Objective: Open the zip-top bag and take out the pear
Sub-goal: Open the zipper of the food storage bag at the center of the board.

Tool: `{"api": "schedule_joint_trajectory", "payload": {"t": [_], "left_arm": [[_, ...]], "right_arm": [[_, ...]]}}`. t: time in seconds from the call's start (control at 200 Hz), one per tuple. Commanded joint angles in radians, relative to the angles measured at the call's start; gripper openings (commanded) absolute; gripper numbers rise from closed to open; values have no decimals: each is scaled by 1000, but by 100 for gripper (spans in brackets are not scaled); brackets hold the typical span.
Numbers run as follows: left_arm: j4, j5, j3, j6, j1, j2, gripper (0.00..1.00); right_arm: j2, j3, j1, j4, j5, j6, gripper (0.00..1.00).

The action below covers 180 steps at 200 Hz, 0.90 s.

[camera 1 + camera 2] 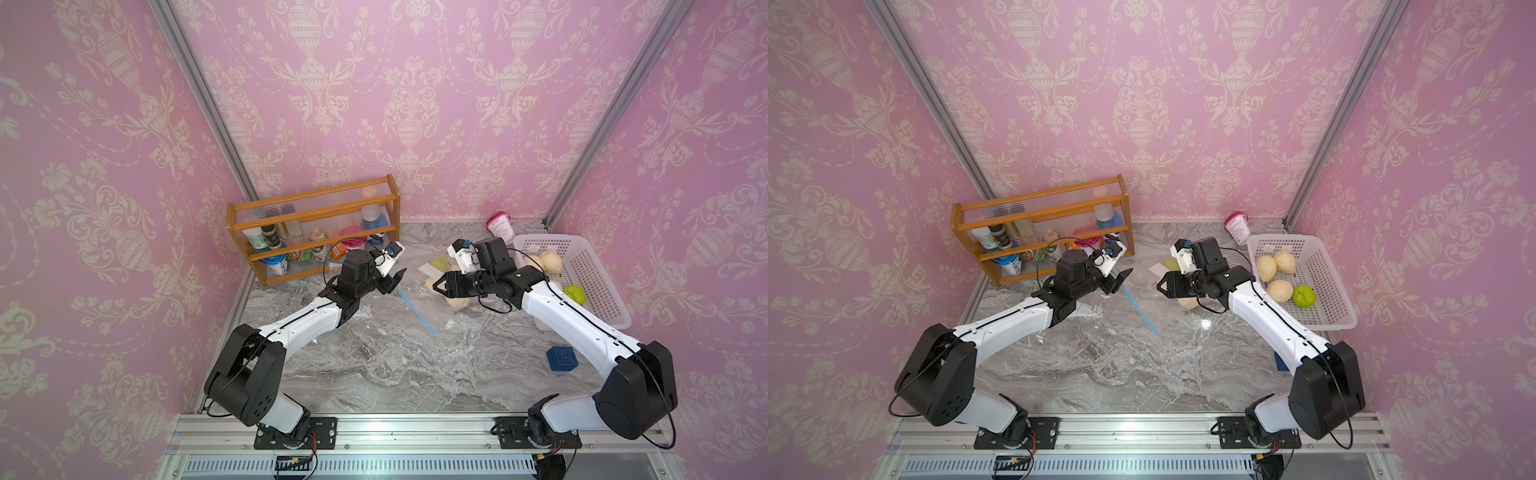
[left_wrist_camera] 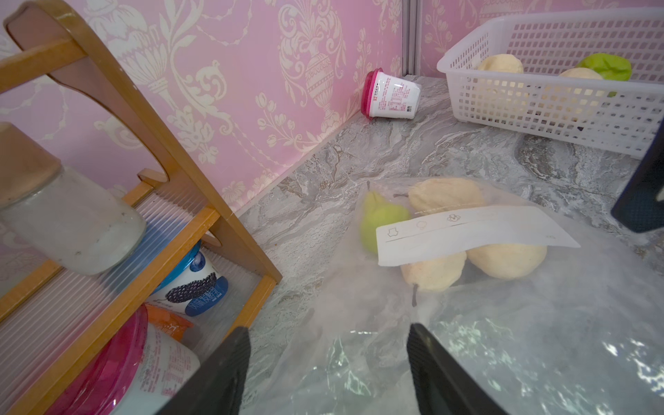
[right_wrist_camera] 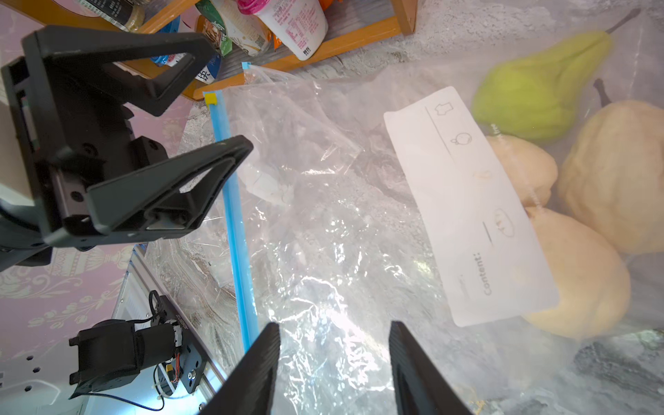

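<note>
Zip-top bag (image 3: 323, 215): slack, slippery film lying beneath your right gripper (image 3: 334, 327) and left gripper (image 3: 230, 97), both released and empty; pinch its stiffer blue zip strip (image 3: 233, 215), since the pears (image 3: 611, 172) just beyond the right gripper probably bruise.

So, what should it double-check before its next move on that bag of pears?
1. Left fingers open, holding nothing: ok.
2. Right fingers open, holding nothing: ok.
3. Blue zip strip in plain view: ok.
4. Bag mouth actually open: cannot tell.
5. Pears out of the bag: not ok, four lie inside.
6. White basket has free room: ok.
</note>
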Motion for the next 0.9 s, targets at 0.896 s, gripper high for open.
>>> {"api": "schedule_joint_trajectory", "payload": {"t": [0.896], "left_arm": [[-759,359,54,-960,117,-303,46]], "right_arm": [[133,298,54,-297,-69,-145,39]]}}
